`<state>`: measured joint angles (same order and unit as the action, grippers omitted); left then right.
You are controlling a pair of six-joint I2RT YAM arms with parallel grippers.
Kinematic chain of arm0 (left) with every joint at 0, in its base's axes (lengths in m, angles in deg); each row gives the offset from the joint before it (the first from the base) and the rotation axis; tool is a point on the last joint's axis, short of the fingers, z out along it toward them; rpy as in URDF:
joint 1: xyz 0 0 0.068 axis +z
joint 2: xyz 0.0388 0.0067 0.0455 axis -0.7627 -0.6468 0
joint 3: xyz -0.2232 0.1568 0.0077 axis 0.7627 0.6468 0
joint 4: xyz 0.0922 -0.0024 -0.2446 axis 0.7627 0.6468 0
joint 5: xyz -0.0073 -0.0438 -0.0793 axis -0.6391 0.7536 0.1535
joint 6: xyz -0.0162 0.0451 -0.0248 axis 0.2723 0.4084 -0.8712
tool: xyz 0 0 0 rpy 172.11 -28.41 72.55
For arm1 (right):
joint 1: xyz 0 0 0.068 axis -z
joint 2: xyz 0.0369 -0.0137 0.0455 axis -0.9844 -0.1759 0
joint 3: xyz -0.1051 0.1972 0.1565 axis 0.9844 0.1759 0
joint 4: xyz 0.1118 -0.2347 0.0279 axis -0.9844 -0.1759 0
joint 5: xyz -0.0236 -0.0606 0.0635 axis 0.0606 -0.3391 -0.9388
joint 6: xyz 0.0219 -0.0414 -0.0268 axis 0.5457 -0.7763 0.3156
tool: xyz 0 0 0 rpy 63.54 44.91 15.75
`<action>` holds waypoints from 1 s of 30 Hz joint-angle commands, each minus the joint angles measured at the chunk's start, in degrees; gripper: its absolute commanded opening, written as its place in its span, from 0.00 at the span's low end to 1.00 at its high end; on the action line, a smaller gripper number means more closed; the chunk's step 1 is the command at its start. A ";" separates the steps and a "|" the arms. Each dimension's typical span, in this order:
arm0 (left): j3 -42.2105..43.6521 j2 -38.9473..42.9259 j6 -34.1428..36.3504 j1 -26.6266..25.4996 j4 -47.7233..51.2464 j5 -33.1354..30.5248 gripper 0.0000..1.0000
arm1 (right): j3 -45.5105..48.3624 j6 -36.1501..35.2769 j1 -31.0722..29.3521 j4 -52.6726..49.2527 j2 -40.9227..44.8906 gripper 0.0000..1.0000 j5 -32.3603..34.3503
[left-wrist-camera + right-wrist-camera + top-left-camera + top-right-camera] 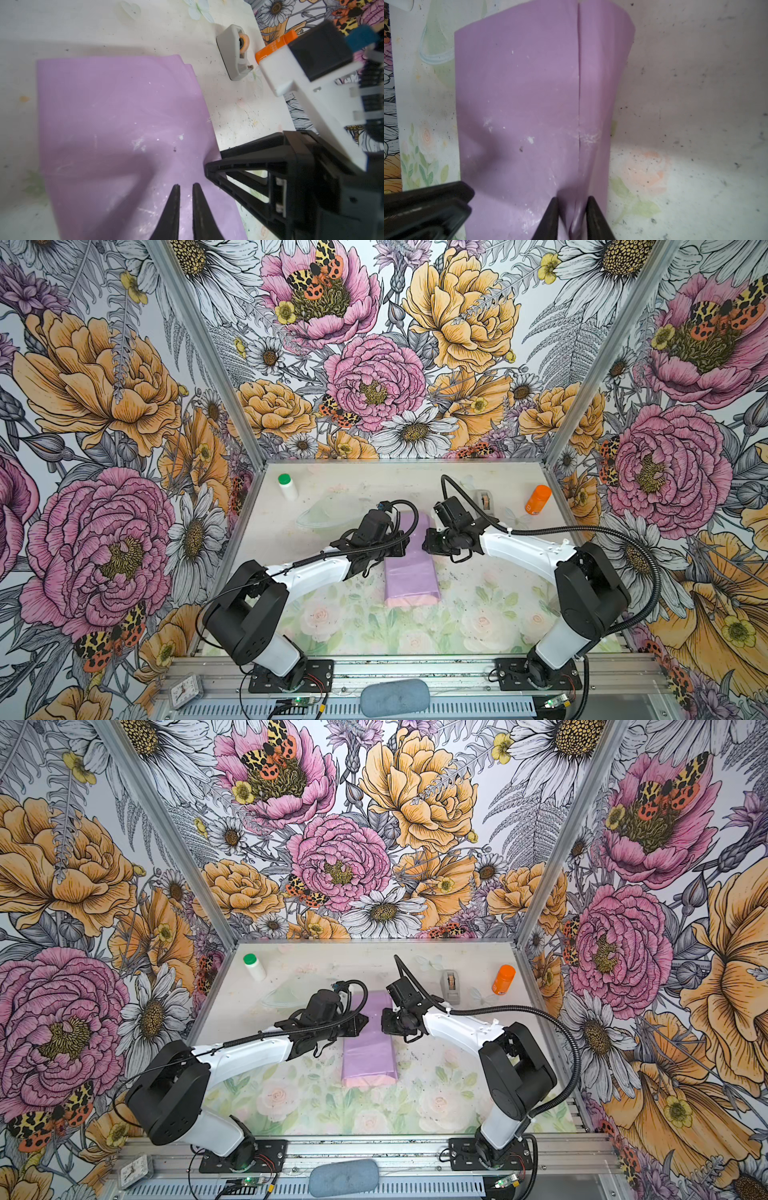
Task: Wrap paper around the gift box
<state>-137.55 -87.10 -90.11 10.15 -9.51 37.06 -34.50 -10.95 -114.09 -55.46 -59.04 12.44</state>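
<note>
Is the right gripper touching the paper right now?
Touching. In the right wrist view the right gripper pinches a raised fold of the paper between its jaws.

In both top views the left arm (309, 572) and the right arm (519, 549) are glossy white tapered links between bulky matt-black joint housings. Each stands on a black base plate (320, 670) with silver screws, at seven and five o'clock. A ribbed black cable hose (582, 532) arcs off the right arm toward three o'clock, and the left gripper (185, 186) and right gripper (572, 199) have black fingers tapering to points, the right one's fingers (239, 164) trussed with triangular cut-outs.
</note>
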 commanded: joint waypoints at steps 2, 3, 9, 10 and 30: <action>-1.95 -2.91 1.40 -0.27 -3.73 3.02 0.14 | 0.42 -0.59 -0.24 1.18 0.38 0.25 -0.25; -1.96 -3.60 1.45 -0.25 -3.77 2.99 0.14 | 0.42 -0.65 -0.15 1.18 0.54 0.25 -0.23; 0.02 -6.00 1.14 -0.25 -3.90 2.64 0.13 | 1.61 -1.03 0.41 1.09 4.85 0.46 -0.73; 0.35 -6.10 0.79 -0.25 -3.88 2.77 0.13 | 2.11 -1.26 0.76 1.01 6.27 0.51 -0.97; -1.08 -4.61 0.85 -1.53 -2.42 2.78 0.12 | 4.11 -4.94 2.31 1.09 2.60 0.41 -6.38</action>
<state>-137.86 -92.74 -90.11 9.19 -13.24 38.81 -29.98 -15.41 -111.92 -55.05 -55.37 4.42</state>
